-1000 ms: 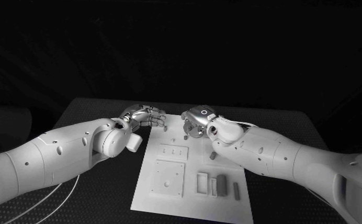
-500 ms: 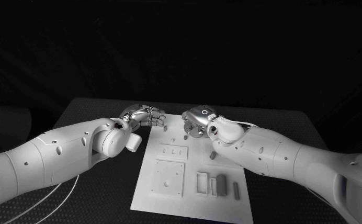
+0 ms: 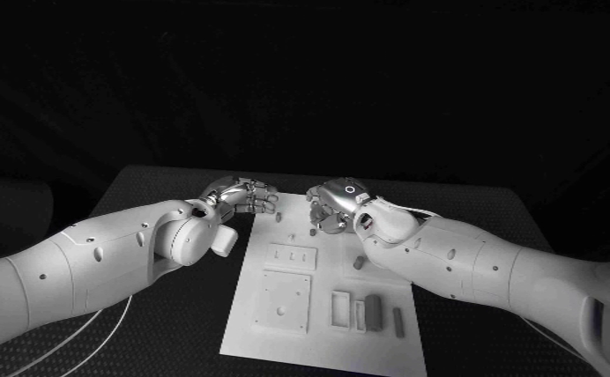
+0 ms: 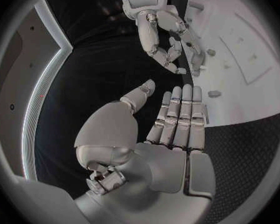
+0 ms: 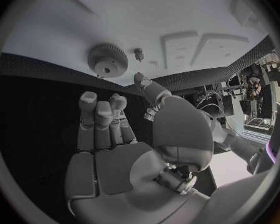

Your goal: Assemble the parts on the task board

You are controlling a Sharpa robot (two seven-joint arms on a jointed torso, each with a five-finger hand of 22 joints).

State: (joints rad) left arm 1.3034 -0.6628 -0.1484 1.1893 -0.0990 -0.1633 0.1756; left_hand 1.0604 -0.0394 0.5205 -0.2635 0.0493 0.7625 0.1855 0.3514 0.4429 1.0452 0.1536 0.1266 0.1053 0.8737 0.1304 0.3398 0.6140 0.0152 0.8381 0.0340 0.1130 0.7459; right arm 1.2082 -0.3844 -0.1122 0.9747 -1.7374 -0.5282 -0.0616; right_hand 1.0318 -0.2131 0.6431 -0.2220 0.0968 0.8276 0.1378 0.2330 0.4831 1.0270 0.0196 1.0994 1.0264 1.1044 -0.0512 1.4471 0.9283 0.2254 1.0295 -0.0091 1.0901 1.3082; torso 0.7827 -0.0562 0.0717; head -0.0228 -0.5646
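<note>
Both hands: I am hovering my left hand (image 3: 244, 195) and right hand (image 3: 333, 204) over the far end of the task board (image 3: 286, 328), holding nothing.
Left wrist view: fingers (image 4: 177, 115) are lying straight, pressed together.
Right wrist view: fingers (image 5: 97, 115) are extending loosely; a gear (image 5: 107, 58) is sitting flat, round and toothed, a small peg (image 5: 139, 53) beside it.
Advice: I am judging the gear wants approaching squarely from above.

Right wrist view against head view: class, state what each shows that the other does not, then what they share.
Right wrist view alone: a round toothed gear on the board. Head view alone: a dark block beside two frames and a slim bar near the board's front. Both: the white task board, the small peg and the empty right hand.
</note>
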